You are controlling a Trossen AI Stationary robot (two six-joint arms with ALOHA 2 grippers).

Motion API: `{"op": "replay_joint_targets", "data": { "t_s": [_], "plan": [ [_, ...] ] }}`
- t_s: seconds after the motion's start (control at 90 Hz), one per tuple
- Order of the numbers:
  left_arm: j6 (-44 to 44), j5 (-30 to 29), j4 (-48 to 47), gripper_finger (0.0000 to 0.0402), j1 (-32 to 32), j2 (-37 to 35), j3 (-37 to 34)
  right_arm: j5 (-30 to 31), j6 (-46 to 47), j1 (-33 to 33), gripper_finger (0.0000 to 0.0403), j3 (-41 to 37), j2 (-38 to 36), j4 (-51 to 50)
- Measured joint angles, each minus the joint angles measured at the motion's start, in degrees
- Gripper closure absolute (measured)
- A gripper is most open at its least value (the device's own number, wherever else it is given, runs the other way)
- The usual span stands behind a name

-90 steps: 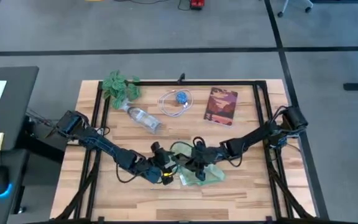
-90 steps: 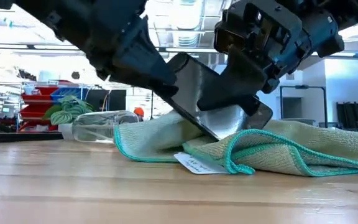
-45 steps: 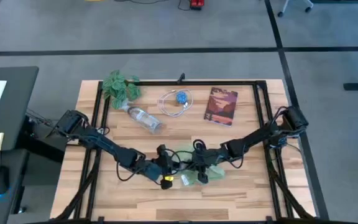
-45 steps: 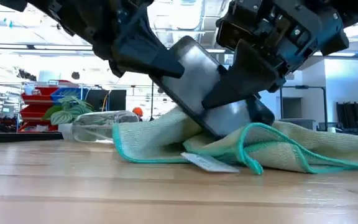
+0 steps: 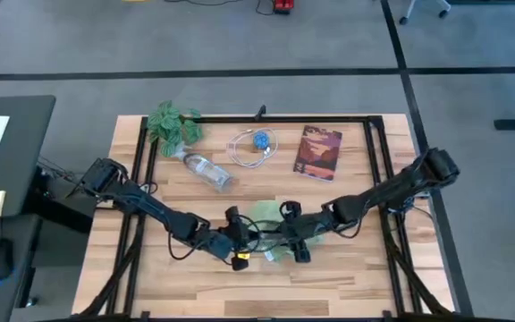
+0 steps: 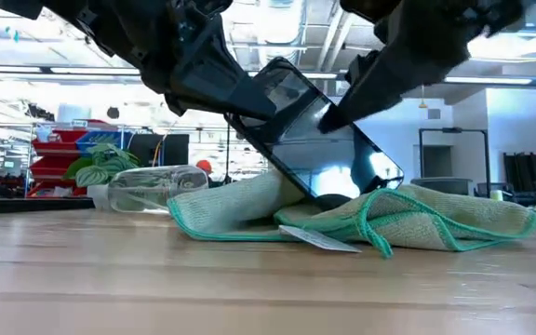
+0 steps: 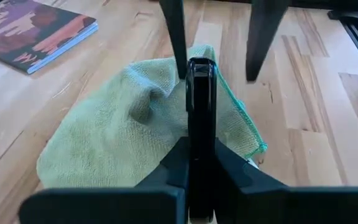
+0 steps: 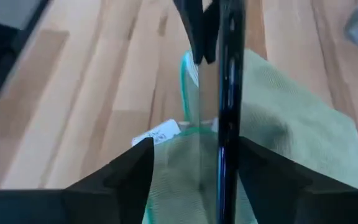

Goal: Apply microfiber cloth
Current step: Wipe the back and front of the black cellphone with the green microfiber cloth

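Note:
A black phone (image 6: 319, 140) stands tilted over the pale mint-green microfiber cloth (image 6: 435, 219), which lies bunched on the table's near middle (image 5: 271, 219). The phone's lower end (image 6: 338, 198) rests on the cloth. My left gripper (image 6: 249, 102) comes in from the table's left and is shut on the phone's raised end. My right gripper (image 8: 194, 149) comes in from the right and is open. Its fingers stand on either side of the phone's edge (image 8: 229, 93). Whether one finger touches the phone, I cannot tell. My left gripper pinches the phone's two broad faces between its fingers at the raised end (image 7: 201, 134), toward the table's left. The fingers slant in from the left, along the phone. The phone sits edge-on in the hold and tilted, its far lower end down on the cloth.
A leafy plant (image 5: 173, 123), a clear bottle (image 5: 206, 170), a coiled cable (image 5: 255, 146) and a book (image 5: 318, 152) lie along the table's far half. Black frame rails (image 5: 374, 170) run along the table's sides. Bare wood lies toward the near edge.
My right gripper has let go of the phone's lower end and drawn back up and toward the right. My left gripper has taken hold of the raised end. The phone's lower end now rests on the cloth, whose right part has been drawn in and bunched.

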Motion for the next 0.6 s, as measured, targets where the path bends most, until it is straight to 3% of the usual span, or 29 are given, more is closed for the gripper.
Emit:
{"op": "replay_joint_targets", "data": {
  "t_s": [0.144,0.322,0.6],
  "plan": [
    [0.0,0.2,-0.1,0.0381,0.0,0.0,0.0,1.3,0.3,0.2,0.0263,1.1,3.1,0.3],
    [0.4,0.4,0.0,0.0374,-0.1,0.0,0.0,1.1,3.1,-0.4,0.0379,1.5,3.6,0.1],
    [5.2,-2.2,-2.0,0.0305,-1.4,-5.9,0.1,9.6,9.2,2.2,0.0388,0.6,-2.3,-1.5]
  ]
}}
